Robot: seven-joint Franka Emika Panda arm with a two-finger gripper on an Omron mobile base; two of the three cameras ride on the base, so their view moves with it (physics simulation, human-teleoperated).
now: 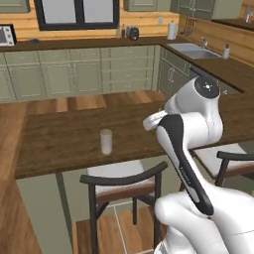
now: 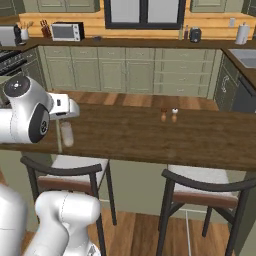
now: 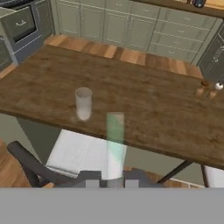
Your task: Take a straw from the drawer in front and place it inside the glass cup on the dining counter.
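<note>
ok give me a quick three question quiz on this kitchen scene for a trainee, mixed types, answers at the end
1. True or false: the glass cup stands upright on the dining counter.
2. What does the gripper hold? A) a spoon B) the straw C) nothing
3. Fill in: the two small shakers stand on the ____.

Key: 1 true. 2 B; in the hand view the straw sticks out from between the fingers, not yet in the cup. 3 dining counter.

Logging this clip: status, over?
Gripper shut on straw. Glass cup upright on dining counter, empty. Chair below.
</note>
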